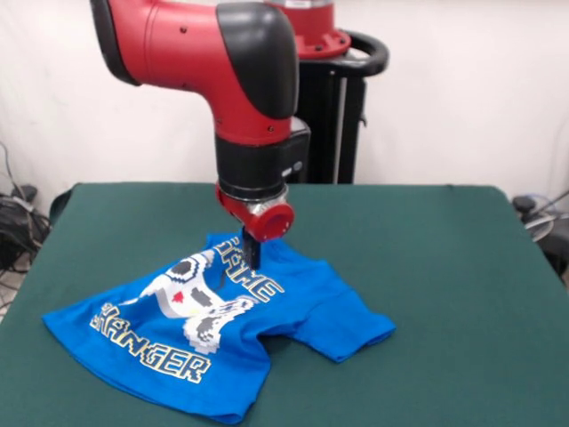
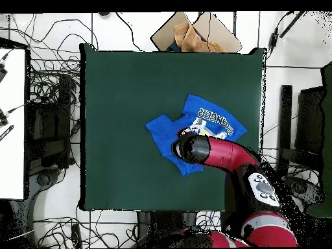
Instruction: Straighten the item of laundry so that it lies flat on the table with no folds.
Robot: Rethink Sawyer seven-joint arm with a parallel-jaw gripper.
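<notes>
Jaws above the crumpled bright blue short-sleeved T-shirt; I cannot tell their opening or grip.
Shirt spreads toward lower left of the front view, on the dark green felt bench, sleeve lower right.

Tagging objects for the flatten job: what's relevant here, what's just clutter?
Job:
- blue T-shirt, rumpled, with folds
- green table under it
- gripper, above the shirt; whether open or shut can't be seen

Clutter:
- cardboard beyond the table's far edge
- cables on the floor
</notes>
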